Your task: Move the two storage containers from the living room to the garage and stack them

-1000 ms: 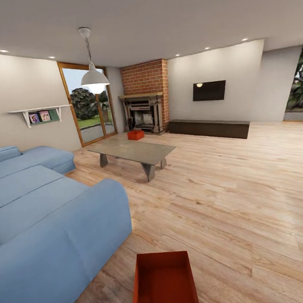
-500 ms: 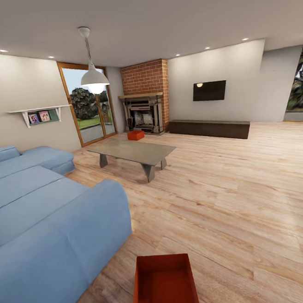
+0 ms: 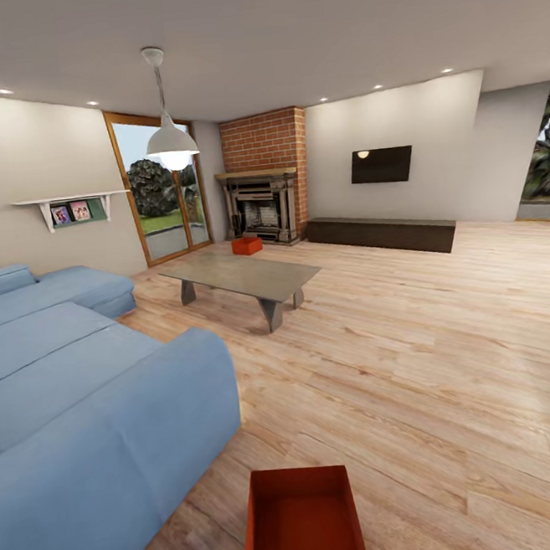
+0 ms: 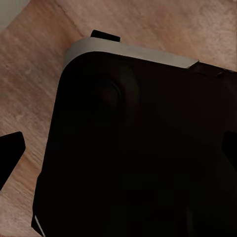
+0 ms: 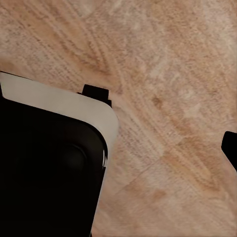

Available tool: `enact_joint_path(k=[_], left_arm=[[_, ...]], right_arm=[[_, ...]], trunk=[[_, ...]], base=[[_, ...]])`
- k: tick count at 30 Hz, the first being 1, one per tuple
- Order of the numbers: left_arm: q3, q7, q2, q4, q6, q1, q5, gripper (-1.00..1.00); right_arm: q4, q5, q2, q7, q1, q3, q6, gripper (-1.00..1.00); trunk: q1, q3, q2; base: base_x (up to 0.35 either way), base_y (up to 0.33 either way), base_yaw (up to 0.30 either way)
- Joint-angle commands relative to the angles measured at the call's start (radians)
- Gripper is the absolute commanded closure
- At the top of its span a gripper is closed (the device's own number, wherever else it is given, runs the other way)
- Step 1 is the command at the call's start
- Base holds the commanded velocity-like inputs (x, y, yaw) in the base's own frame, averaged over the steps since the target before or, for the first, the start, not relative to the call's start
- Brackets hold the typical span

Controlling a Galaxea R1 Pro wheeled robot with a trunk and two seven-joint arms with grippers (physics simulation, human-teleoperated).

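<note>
One red-orange open-top storage container [image 3: 303, 520] lies on the light wood floor [image 3: 420, 379] of the living room, close in front of me and cut off by the head view's lower edge. It is empty. The other storage container [image 3: 246, 245] sits far off on the floor before the brick fireplace [image 3: 262, 209]. My left gripper [image 4: 118, 153] hangs open over the wood planks beside my dark base [image 4: 138, 148], one black fingertip [image 4: 11, 153] showing. My right gripper [image 5: 118, 148] is also open above the planks, holding nothing, with a fingertip [image 5: 230, 148] at the picture's edge.
A big blue sofa [image 3: 86, 411] fills the left side. A low grey table [image 3: 241, 276] stands between me and the fireplace. A long dark bench [image 3: 380, 233] runs under the wall TV [image 3: 381, 165]. A pendant lamp [image 3: 170, 142] hangs near glass doors [image 3: 162, 193]. Wide wood floor opens to the right.
The whole head view has shifted slightly, and the near container sits a little lower in the picture. Nothing in the room itself has moved.
</note>
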Motion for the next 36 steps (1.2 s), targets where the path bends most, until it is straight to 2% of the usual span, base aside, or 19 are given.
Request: enact_joint_path(k=[1, 27, 36], left_arm=[[0.000, 0.001, 0.000, 0.000, -0.002, 0.000, 0.004, -1.00], [0.000, 0.001, 0.000, -0.002, -0.002, 0.000, 0.004, -1.00], [-0.003, 0.000, 0.000, -0.007, -0.002, 0.000, 0.000, -1.00]], right_arm=[[0.003, 0.001, 0.000, -0.002, -0.001, 0.004, -0.005, -1.00], [0.003, -0.001, 0.007, -0.003, -0.001, 0.005, -0.001, -1.00], [0.001, -0.005, 0.006, -0.002, -0.001, -0.009, -0.007, -1.00]], trunk=[[0.000, -0.001, 0.000], [0.000, -0.001, 0.000], [0.000, -0.009, 0.000]], base=[[0.065, 0.050, 0.000], [0.006, 0.004, -0.008], [0.000, 0.000, 0.000]])
